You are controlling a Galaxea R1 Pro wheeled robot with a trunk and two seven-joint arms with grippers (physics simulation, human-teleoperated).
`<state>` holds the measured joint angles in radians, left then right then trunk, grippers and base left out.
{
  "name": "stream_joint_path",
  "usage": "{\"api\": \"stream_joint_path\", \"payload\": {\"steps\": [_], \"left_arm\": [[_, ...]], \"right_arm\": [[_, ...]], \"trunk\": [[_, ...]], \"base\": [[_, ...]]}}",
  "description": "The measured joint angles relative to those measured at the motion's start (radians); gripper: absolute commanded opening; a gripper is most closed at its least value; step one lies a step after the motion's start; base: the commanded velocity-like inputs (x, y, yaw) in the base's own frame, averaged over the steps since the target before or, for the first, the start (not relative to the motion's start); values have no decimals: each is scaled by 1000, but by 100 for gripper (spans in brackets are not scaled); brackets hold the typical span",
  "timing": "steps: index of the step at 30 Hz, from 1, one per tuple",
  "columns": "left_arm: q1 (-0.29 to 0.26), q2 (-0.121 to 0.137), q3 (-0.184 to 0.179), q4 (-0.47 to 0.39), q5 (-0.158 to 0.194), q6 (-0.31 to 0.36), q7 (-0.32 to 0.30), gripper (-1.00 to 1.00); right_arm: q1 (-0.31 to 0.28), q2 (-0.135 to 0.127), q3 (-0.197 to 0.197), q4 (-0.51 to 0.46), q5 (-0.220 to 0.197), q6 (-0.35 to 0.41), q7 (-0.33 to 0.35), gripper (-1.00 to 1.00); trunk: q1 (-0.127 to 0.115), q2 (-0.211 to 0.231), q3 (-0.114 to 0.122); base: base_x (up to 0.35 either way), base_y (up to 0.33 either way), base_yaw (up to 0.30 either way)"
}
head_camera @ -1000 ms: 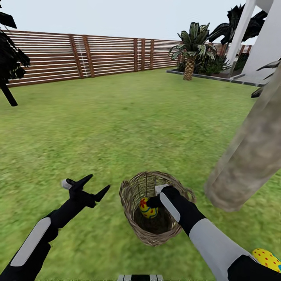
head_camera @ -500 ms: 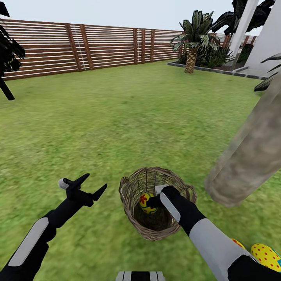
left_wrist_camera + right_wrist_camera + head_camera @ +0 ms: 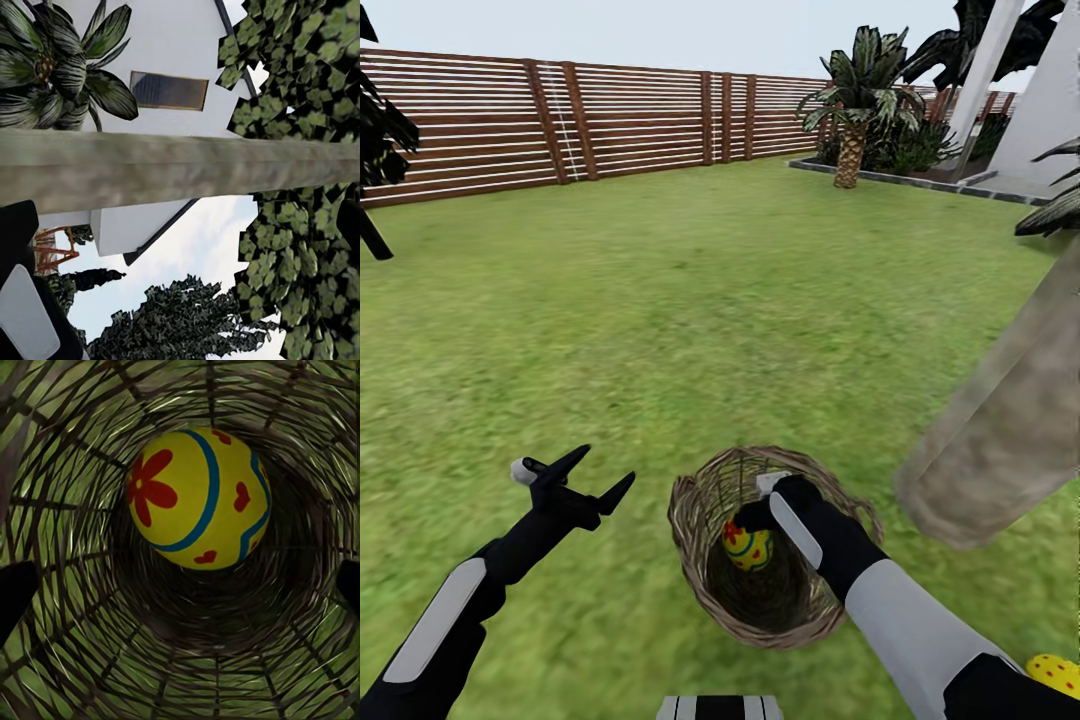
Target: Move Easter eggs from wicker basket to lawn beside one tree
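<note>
With right fingers [image 3: 752, 517] spread wide inside the wicker basket [image 3: 700, 585] around the last egg [image 3: 199, 497], center it before closing, lift straight, set by tree [image 3: 1000, 430] near the placed egg [image 3: 1055, 672]; left fingers [image 3: 590, 478] open, idle.

Green, patchy lawn [image 3: 690, 300]; wicker basket [image 3: 700, 590] resting on it near the tree [image 3: 1000, 440] trunk base, a yellow dotted egg [image 3: 1057, 672] lying on grass beside.
</note>
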<state>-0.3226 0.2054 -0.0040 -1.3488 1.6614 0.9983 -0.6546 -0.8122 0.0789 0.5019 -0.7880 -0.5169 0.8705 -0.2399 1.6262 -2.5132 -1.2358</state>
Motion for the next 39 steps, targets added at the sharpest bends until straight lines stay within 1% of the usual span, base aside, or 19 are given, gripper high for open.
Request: {"api": "stream_joint_path", "payload": {"steps": [7, 14, 17, 24, 39], "left_arm": [[0, 0, 0, 0, -1, 0, 0, 100], [0, -1, 0, 0, -2, 0, 1, 100], [0, -1, 0, 0, -2, 0, 0, 100], [0, -2, 0, 0, -1, 0, 0, 100], [-1, -5, -1, 0, -7, -2, 1, 100]], "right_arm": [[0, 1, 0, 0, -4, 2, 0, 100], [0, 1, 0, 3, -8, 1, 0, 100], [0, 1, 0, 3, -7, 0, 0, 100], [0, 1, 0, 5, -7, 0, 0, 100], [0, 1, 0, 5, 1, -4, 1, 100]], "trunk": [[0, 0, 3], [0, 0, 8], [0, 0, 8], [0, 0, 8], [7, -3, -50]], "base": [[13, 29, -216], [93, 245, -234], [70, 157, -69], [9, 19, -8], [0, 0, 0]]}}
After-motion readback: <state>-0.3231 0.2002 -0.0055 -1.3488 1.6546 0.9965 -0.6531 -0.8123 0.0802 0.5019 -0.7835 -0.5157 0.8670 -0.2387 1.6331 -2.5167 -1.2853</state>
